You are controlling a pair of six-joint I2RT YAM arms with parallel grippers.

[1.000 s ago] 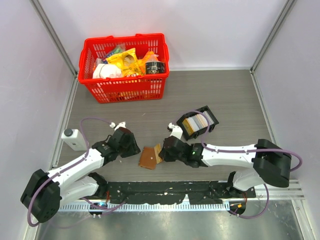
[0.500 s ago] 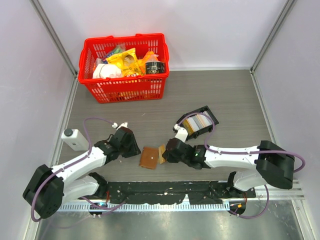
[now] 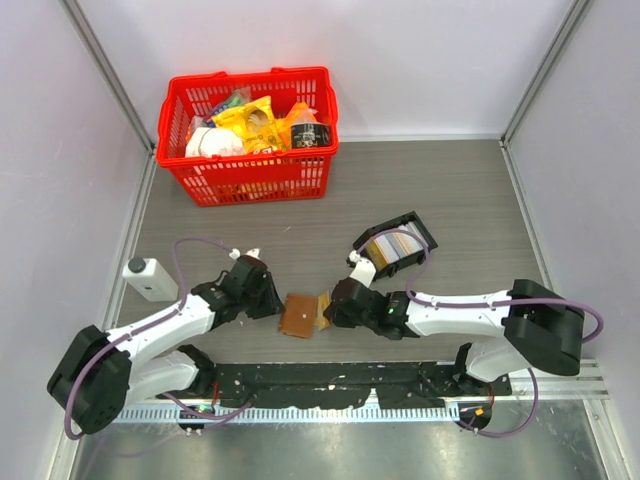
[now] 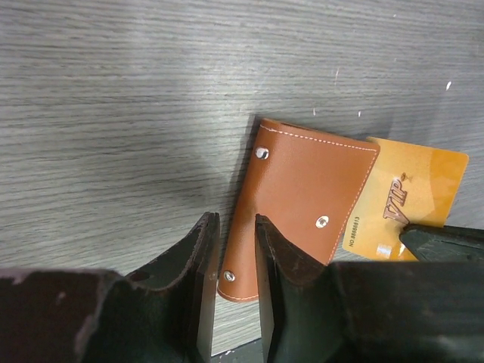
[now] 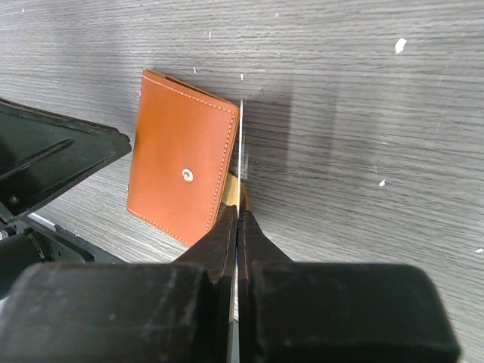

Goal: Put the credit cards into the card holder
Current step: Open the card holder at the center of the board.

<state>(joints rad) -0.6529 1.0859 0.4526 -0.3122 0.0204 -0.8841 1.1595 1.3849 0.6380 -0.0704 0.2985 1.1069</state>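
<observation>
The card holder is a brown leather wallet lying shut and flat on the table near the front edge. In the left wrist view its lower left corner sits in the narrow gap of my left gripper, whose jaws stand slightly apart. A yellow-orange credit card rests against the holder's right edge. My right gripper is shut on that card, seen edge-on beside the holder. More credit cards stand in a black box tray behind the right arm.
A red basket full of packaged goods stands at the back left. A small white device lies at the left edge. A black rail runs along the near edge. Purple cables loop off both arms.
My left gripper has crept right onto the holder's corner and its jaws have narrowed. The right gripper has edged slightly left with the yellow card.
</observation>
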